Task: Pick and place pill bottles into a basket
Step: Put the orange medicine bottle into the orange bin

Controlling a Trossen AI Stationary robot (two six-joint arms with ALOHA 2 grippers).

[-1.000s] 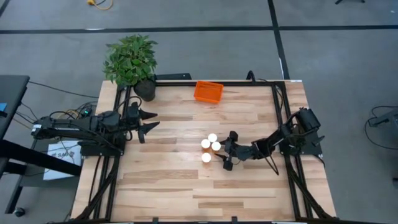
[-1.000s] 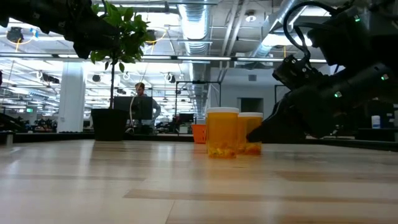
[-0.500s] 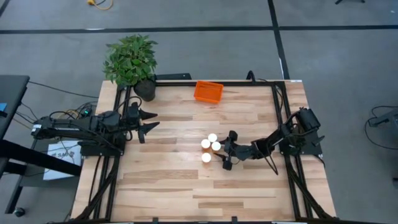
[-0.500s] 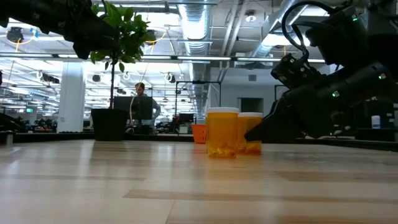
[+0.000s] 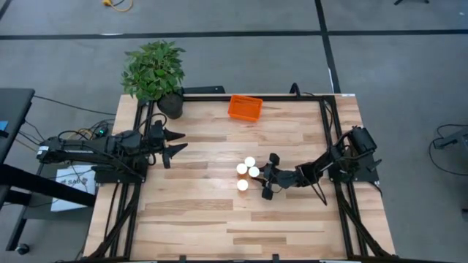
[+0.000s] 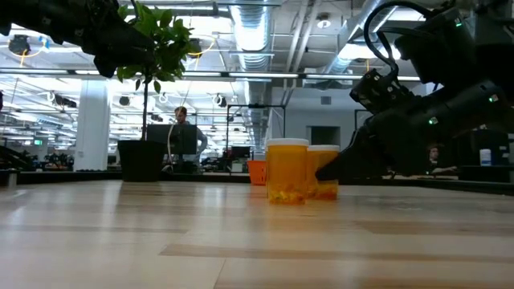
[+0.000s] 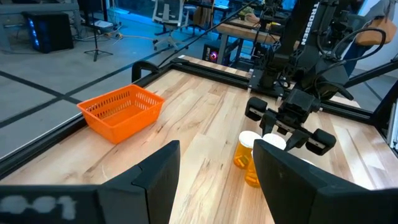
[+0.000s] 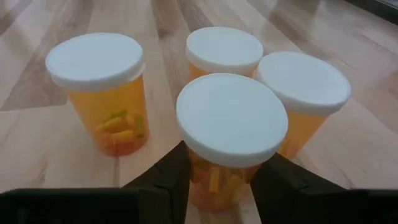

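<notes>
Where four white-capped amber plastic pill bottles [image 5: 246, 172] clustered, well apart from the orange mesh plastic basket [image 5: 245, 107], right gripper [image 5: 266, 176] fingers gripped the nearest. Closing had risked toppling neighbours. Left gripper [image 5: 175, 144] idle, apart.

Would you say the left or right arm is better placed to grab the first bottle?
Right: its gripper already grips the nearest bottle, while the left gripper waits open near the table's left edge.
</notes>
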